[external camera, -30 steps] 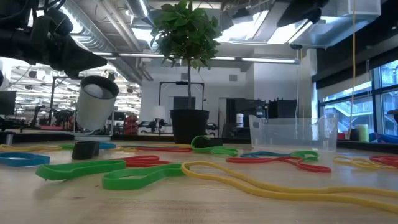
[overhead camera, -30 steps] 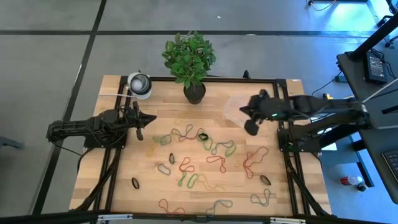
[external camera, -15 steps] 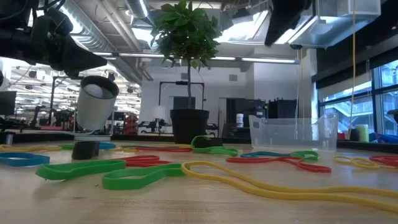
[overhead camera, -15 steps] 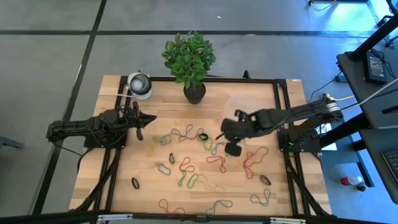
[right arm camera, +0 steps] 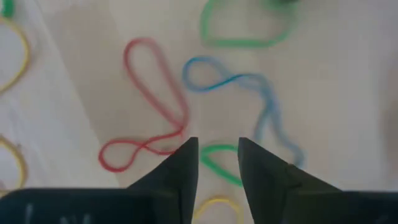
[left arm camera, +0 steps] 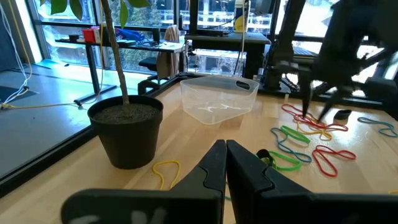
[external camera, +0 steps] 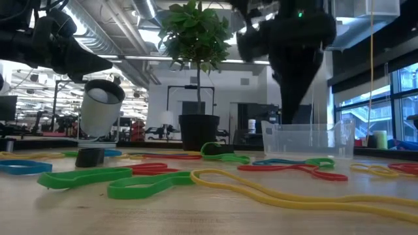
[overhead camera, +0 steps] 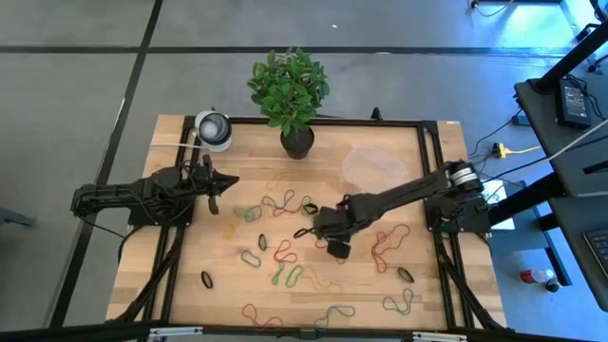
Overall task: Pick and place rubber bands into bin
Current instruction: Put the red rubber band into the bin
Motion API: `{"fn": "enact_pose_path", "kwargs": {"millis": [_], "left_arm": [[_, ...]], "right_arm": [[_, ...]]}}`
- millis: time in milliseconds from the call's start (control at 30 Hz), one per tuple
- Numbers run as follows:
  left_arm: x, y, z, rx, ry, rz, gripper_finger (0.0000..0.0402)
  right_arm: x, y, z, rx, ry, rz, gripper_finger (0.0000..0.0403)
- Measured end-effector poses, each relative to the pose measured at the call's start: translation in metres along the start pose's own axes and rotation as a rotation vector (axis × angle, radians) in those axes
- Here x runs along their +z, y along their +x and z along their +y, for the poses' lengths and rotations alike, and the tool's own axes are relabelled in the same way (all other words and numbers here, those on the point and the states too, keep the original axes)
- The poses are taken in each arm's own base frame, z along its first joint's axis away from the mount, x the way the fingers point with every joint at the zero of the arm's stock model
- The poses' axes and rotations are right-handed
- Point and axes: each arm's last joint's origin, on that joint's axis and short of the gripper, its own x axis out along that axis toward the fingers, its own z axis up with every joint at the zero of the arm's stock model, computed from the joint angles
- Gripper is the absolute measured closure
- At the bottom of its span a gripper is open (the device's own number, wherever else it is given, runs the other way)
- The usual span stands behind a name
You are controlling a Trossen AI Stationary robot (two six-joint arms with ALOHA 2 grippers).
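A: Start at the right gripper [right arm camera: 217, 163]. How do its fingers [right arm camera: 180, 165] stand?

B: Parted, with a bare gap between the two dark tips and nothing in them. Through that gap the wrist view shows a green loop [right arm camera: 217, 163]; just past the tips lie a red rubber band [right arm camera: 149, 102] and a blue one [right arm camera: 249, 93], flat on the wooden surface [right arm camera: 74, 74].

A: And where is that gripper relative to the bin?

B: From above, the right gripper [overhead camera: 306, 231] hangs over the middle of the scattered rubber bands [overhead camera: 285, 204], well away from the bin [overhead camera: 370, 163], on the side nearer the front edge and toward the left arm. The arm stretches back past the bin to its base.

A: The bin itself?

B: Clear plastic, standing on the surface beside the black plant pot [overhead camera: 296, 141]. Whether anything lies in it, I cannot tell. The low view shows it [external camera: 307, 140] behind red and green bands.

A: The left gripper?

B: The left gripper [overhead camera: 231, 180] waits farther from the bin than the pot is, its fingers [left arm camera: 214, 165] pressed together on nothing.
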Motion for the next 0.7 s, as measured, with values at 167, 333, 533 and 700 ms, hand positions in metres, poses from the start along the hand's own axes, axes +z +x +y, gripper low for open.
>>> {"fn": "enact_pose_path", "kwargs": {"millis": [167, 333, 533, 700], "left_arm": [[0.0, 0.0, 0.0, 0.0, 0.001, 0.001, 0.0395], [0.0, 0.0, 0.0, 0.0, 0.0, 0.0, 0.0395], [0.0, 0.0, 0.0, 0.0, 0.0, 0.0, 0.0396], [0.0, 0.0, 0.0, 0.0, 0.0, 0.0, 0.0395]], "right_arm": [[0.005, 0.025, 0.01, 0.057, -0.005, 0.045, 0.0285], [0.006, 0.036, 0.019, 0.075, -0.018, 0.023, 0.0285], [0.003, 0.049, 0.023, 0.069, -0.031, 0.035, 0.0285], [-0.004, 0.061, 0.019, 0.063, -0.018, 0.032, 0.0289]]}}
